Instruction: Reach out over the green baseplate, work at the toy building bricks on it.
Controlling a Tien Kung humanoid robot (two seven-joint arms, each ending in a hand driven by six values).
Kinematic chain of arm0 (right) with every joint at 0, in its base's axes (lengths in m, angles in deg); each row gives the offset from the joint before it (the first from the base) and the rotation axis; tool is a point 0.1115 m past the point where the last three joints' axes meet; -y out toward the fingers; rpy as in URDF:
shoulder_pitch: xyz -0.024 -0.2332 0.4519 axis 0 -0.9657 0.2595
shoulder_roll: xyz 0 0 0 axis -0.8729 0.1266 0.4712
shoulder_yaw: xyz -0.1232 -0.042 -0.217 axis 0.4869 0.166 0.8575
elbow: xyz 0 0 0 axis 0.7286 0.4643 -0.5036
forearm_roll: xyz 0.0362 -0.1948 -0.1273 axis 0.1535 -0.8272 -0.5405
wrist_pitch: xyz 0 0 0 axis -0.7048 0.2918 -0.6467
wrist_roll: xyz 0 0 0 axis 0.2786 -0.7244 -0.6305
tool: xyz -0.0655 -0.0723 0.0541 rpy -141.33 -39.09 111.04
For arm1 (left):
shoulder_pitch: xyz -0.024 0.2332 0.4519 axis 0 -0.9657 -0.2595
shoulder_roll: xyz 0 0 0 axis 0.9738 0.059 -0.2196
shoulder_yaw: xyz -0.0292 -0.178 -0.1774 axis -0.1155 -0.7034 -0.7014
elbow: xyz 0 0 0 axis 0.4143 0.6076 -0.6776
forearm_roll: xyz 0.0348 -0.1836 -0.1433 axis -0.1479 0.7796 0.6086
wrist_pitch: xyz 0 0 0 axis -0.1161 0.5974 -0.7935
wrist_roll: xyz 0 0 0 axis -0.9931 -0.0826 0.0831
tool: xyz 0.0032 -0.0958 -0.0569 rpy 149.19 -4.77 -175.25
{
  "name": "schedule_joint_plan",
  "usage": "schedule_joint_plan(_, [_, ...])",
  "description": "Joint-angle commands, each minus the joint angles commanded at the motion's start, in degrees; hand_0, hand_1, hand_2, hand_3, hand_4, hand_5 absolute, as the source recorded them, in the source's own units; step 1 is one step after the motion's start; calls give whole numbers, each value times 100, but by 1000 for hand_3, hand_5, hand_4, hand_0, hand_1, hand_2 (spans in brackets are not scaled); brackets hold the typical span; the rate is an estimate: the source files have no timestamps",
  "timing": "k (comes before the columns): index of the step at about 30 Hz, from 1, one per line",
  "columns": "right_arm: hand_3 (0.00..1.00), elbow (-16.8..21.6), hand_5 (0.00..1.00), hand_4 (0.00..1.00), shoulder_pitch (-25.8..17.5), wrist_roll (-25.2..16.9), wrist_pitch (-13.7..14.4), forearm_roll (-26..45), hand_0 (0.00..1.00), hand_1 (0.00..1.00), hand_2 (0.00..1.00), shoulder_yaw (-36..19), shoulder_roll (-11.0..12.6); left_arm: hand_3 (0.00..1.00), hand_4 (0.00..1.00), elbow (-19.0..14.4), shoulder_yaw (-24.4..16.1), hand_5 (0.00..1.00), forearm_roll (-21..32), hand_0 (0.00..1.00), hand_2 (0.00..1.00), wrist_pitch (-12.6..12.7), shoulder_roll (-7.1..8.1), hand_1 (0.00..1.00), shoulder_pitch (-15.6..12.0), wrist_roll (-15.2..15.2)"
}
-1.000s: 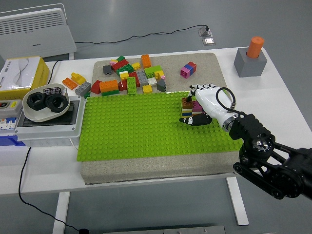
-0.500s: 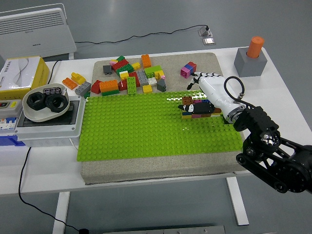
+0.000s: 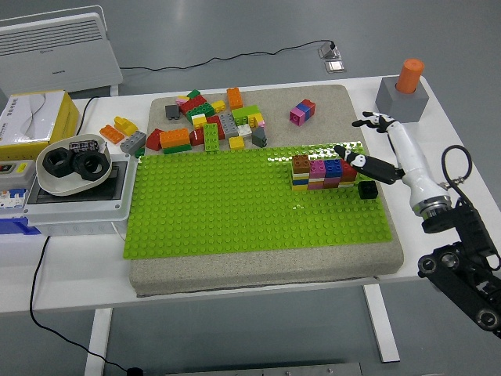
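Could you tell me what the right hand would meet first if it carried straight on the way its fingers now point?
Probably the brick stack: the right hand points left toward it, though height is unclear.

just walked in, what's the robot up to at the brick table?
Only the right hand is in view, at the right edge of the green baseplate, fingers spread and holding nothing. Its thumb points toward a small built row of bricks on the plate (brown, pink, blue and red tops over yellow, with a black brick at the end), but nothing is gripped. A pile of loose bricks lies on the mat behind the plate, untouched. No person is at the table.
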Motion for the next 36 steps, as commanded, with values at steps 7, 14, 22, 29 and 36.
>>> schedule_joint_plan(7, [571,-222,425,879,-541,-979,-173,1449,481,374,406,-621,-81,474,32,0,-23,2,-67,689,434,-14,-46,380,36,-23])
schedule_joint_plan(14, [468,-360,534,934,-499,-1459,-257,2891,466,341,341,-506,-161,471,34,0,0,2,-221,689,434,-71,-90,380,98,-26])
schedule_joint_plan(22, [466,-492,545,926,-481,-1542,-406,4187,468,346,359,-210,-142,472,35,0,38,2,-276,689,434,-82,-128,381,156,-58])
schedule_joint_plan(29, [468,-528,555,927,-460,-1567,-470,4797,478,361,440,-106,-147,473,34,0,34,2,-332,689,435,-90,-143,381,185,-65])
schedule_joint_plan(36, [463,-454,558,925,-460,-1612,-486,4832,482,366,482,-257,-178,472,35,0,62,2,-293,689,435,-95,-126,382,204,-90])
